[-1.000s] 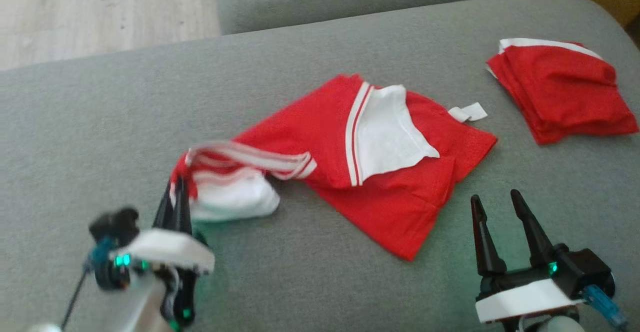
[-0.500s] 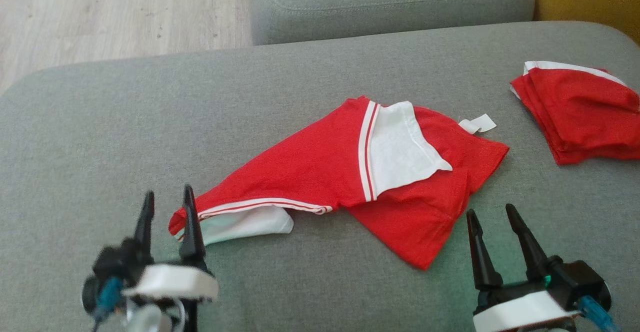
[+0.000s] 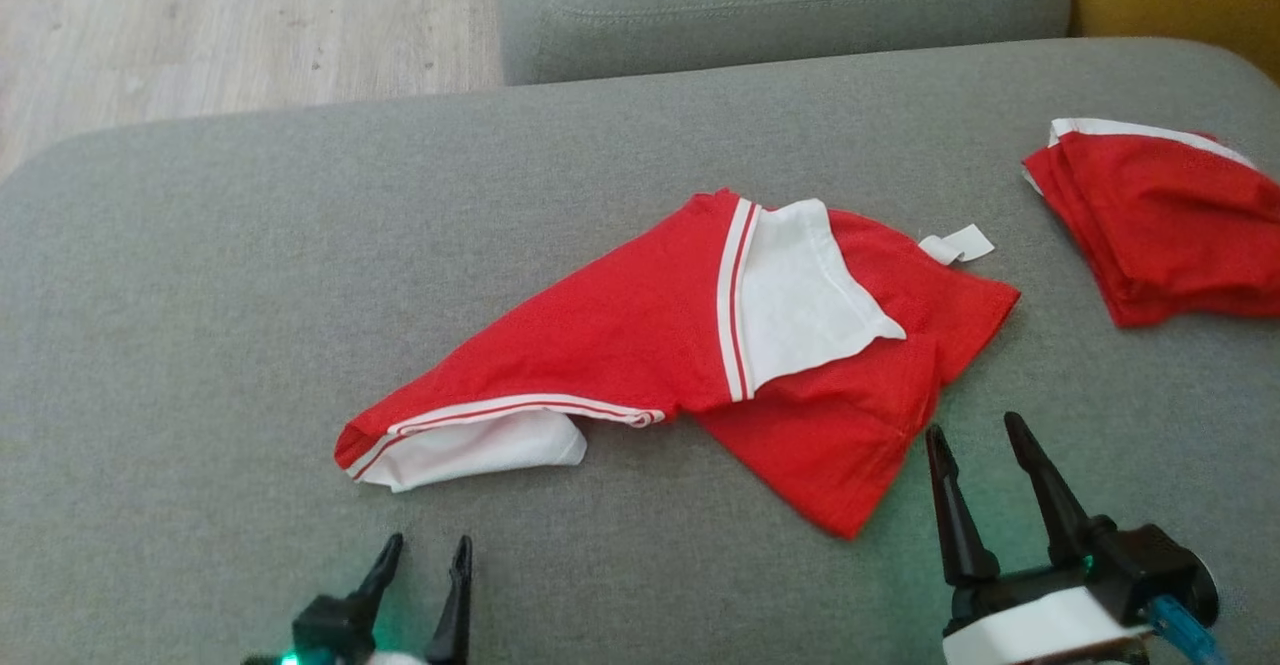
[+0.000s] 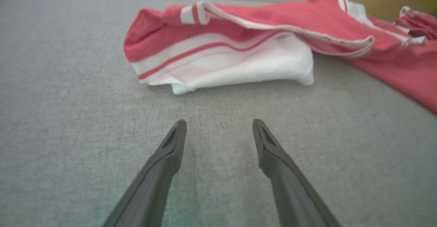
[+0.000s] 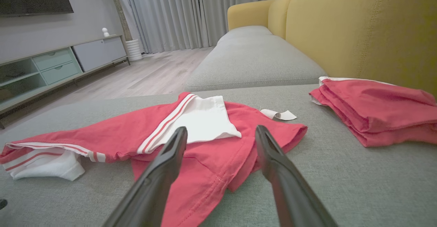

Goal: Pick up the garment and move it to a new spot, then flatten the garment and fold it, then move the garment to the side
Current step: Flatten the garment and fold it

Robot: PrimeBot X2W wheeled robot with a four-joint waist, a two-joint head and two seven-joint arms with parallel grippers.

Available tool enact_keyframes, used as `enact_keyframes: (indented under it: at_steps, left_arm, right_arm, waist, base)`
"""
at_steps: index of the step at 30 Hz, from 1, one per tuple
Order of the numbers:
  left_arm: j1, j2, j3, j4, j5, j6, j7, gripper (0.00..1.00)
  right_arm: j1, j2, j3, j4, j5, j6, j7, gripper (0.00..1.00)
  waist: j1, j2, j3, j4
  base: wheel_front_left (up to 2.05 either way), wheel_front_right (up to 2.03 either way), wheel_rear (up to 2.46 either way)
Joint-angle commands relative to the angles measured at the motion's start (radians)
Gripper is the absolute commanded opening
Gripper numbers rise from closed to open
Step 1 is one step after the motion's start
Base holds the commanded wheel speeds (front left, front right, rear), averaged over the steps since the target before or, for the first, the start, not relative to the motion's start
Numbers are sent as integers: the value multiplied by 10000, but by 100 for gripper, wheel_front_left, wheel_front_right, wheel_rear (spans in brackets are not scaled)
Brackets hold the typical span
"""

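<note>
Left gripper [image 3: 428,545], mine: fingers are standing wide apart and holding nothing, hovering over bare cushion just short of the garment's striped white end. Right gripper [image 3: 974,427]: also gaping wide and gripping nothing, its tips sitting just beside the garment's near red corner. Garment [image 3: 620,345], red with white panels and red-and-white striped trim: lying crumpled and partly turned over mid-cushion, between my two grippers. Its long axis is running diagonally from the striped end near my left gripper up and away toward my right, where a small white label [image 3: 958,245] is sticking out at the far edge. Second red garment [image 3: 1150,235]: lying folded, well apart on my right. Surface: grey fabric sofa seat [image 3: 200,295], meeting a yellow backrest [image 5: 358,25] on the right. Room: pale wood floor [image 3: 200,25] is stretching beyond, with grey curtains [image 5: 170,12] hanging and a low cabinet [image 5: 51,66] standing along the far wall.
</note>
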Motion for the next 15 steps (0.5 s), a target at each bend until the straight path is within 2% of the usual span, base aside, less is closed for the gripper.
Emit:
enact_keyframes:
  at_steps: [1, 8, 14, 15]
  left_arm:
    - [-862, 112, 223, 168, 167, -61, -95, 100]
    - [-2229, 68, 410, 1807, 145, -178, -95, 100]
    - [-2656, 47, 796, 1890, 145, -347, -95, 100]
    - [-2631, 46, 805, 1758, 201, -408, -95, 76]
  right_arm:
    - [-155, -56, 278, -293, -97, -7, -109, 100]
    - [-386, -144, 402, -340, -179, -7, -109, 100]
    - [-482, -194, 349, -339, -200, -7, -109, 100]
    - [-482, -193, 347, -331, -202, -7, -109, 100]
  waist:
    - [1, 0, 72, 0]
    - [1, 0, 391, -163]
    - [1, 0, 522, -391]
    - [1, 0, 512, -420]
  base:
    - [0, 0, 0]
    - [0, 0, 0]
    - [0, 0, 0]
    - [0, 0, 0]
